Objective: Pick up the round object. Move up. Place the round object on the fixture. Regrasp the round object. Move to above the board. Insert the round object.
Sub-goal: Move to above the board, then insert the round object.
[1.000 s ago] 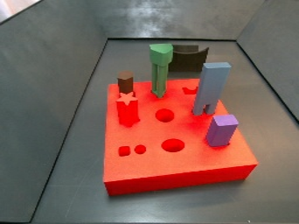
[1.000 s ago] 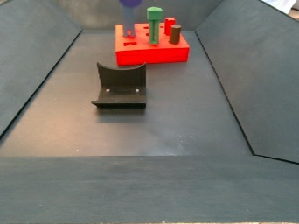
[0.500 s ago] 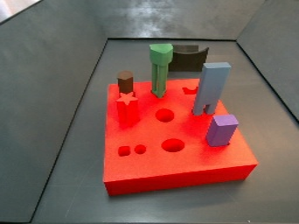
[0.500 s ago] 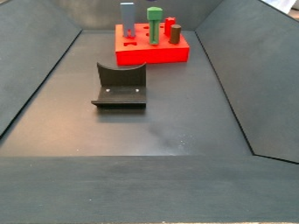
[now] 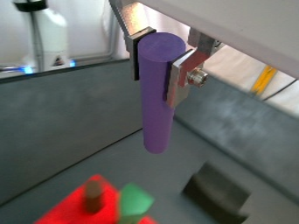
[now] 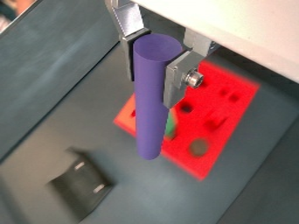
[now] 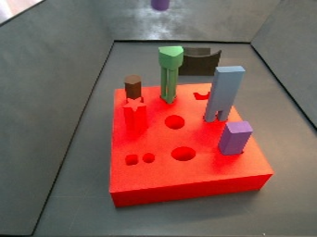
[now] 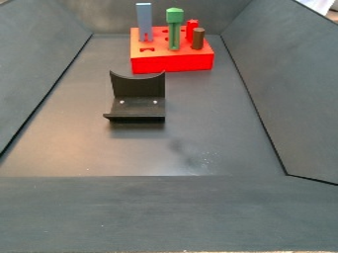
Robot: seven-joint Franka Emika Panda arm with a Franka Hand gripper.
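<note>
I find the gripper (image 5: 159, 68) clenched on the purple round peg (image 5: 156, 96), gripping it near its upper end; in both wrist views the silver fingers (image 6: 177, 77) clamp its sides and the peg hangs straight down, free of any contact. The peg is well clear of the desk (image 8: 172, 138).

What has changed: in a side view one second ago the lower end of a purple piece showed at the top edge, above the far end of the red board (image 8: 172, 54), and half a second ago it was gone from that view. Now only the peg's tip (image 7: 162, 4) shows at the very top edge of a side view, above the far end of the tray. I judge that the peg has been lifted high and carried away from the board, so the pick-up and the upward move are done.

In a wrist view the board (image 6: 201, 112) lies below and to one side of the peg, with the dark fixture (image 6: 82, 183) further off on the desk. The fixture (image 8: 136, 99) stands nearer than the board, in the middle of the desk, and carries nothing.

On the board the green peg (image 7: 170, 72), the grey-blue block (image 7: 224, 93), the red star piece (image 7: 133, 112) and the purple block (image 7: 235, 137) stand seated. Round holes remain open in the near half.

My judgement: the next step is to bring the peg down onto the fixture for regrasping. The grip sits high on a long peg, so it may swing or tilt on contact.
</note>
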